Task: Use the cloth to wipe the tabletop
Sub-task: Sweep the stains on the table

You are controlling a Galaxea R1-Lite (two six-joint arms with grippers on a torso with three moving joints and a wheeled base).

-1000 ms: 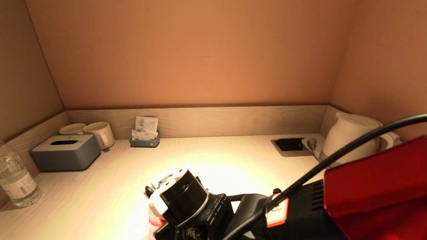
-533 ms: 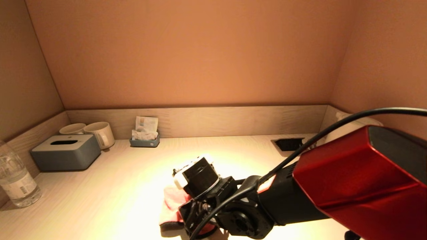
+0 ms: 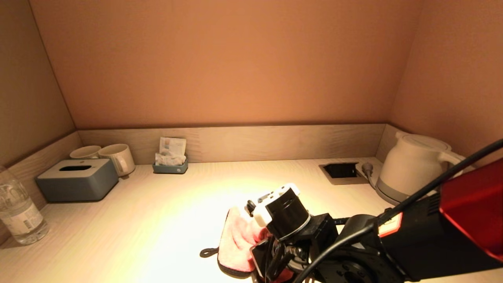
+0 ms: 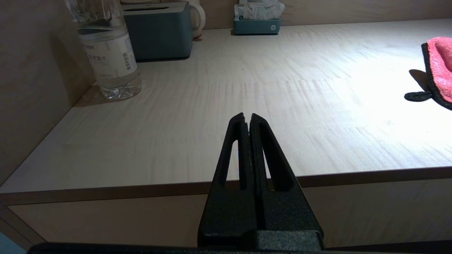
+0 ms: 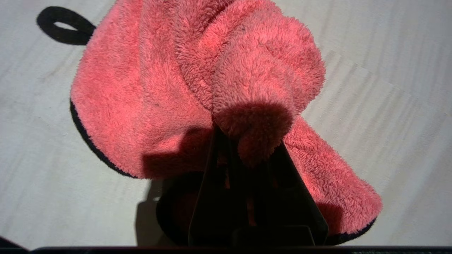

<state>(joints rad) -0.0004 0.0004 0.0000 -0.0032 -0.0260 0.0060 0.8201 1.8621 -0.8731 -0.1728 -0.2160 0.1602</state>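
Right gripper [image 5: 247, 141] clenches the pink cloth [image 5: 169, 88] on the tabletop [image 3: 157, 204], well left of the kettle [image 3: 412, 173]. Left gripper [image 4: 247, 118] hangs clenched, empty.

Tabletop [image 3: 129, 220]: pale woodgrain. Relative to tissue box [image 3: 77, 179]: two mugs [image 3: 118, 157] just behind; water bottle [image 3: 17, 210] nearer the front; sachet holder [image 3: 170, 167] rightward; pink cloth [image 3: 235, 243], socket recess [image 3: 341, 171] and kettle [image 3: 412, 169] well apart, rightward.
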